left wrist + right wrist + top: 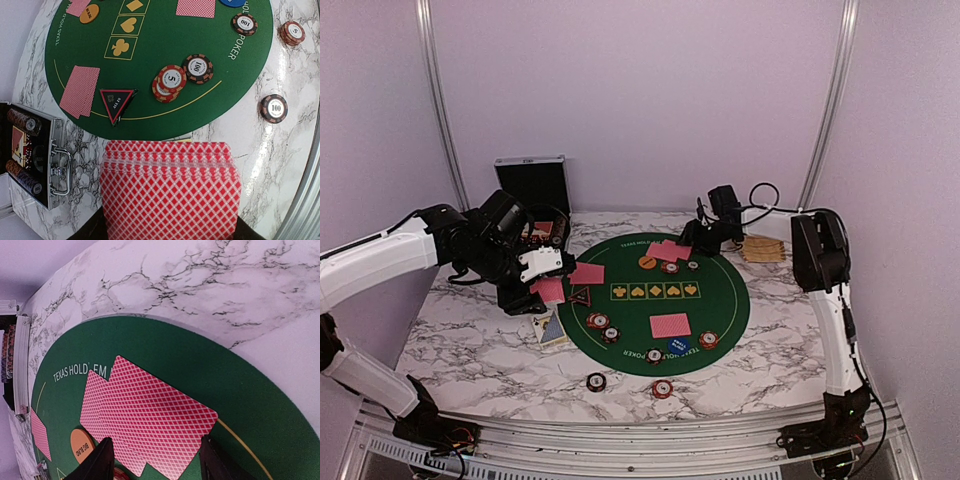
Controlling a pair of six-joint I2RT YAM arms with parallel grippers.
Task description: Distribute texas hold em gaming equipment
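My left gripper [548, 286] is shut on a fanned deck of red-backed cards [170, 195], held above the table's left side by the green mat [725, 300]. Ahead of the deck lie a dark triangular marker [117, 102], two overlapping cards and stacked chips [170, 82]. My right gripper [157, 462] stands open at the mat's far edge, its fingers either side of two overlapping cards [150, 415] lying flat. An orange button [82, 445] sits beside them. A blue button [679, 344] and a card pair [670, 325] lie near the front.
The black case [531, 182] stands open at the back left. A tan wicker piece [763, 248] lies to the right of the right gripper. Two chips [596, 381] [662, 388] sit on the marble off the mat's front edge. Face-up cards [553, 330] lie left of the mat.
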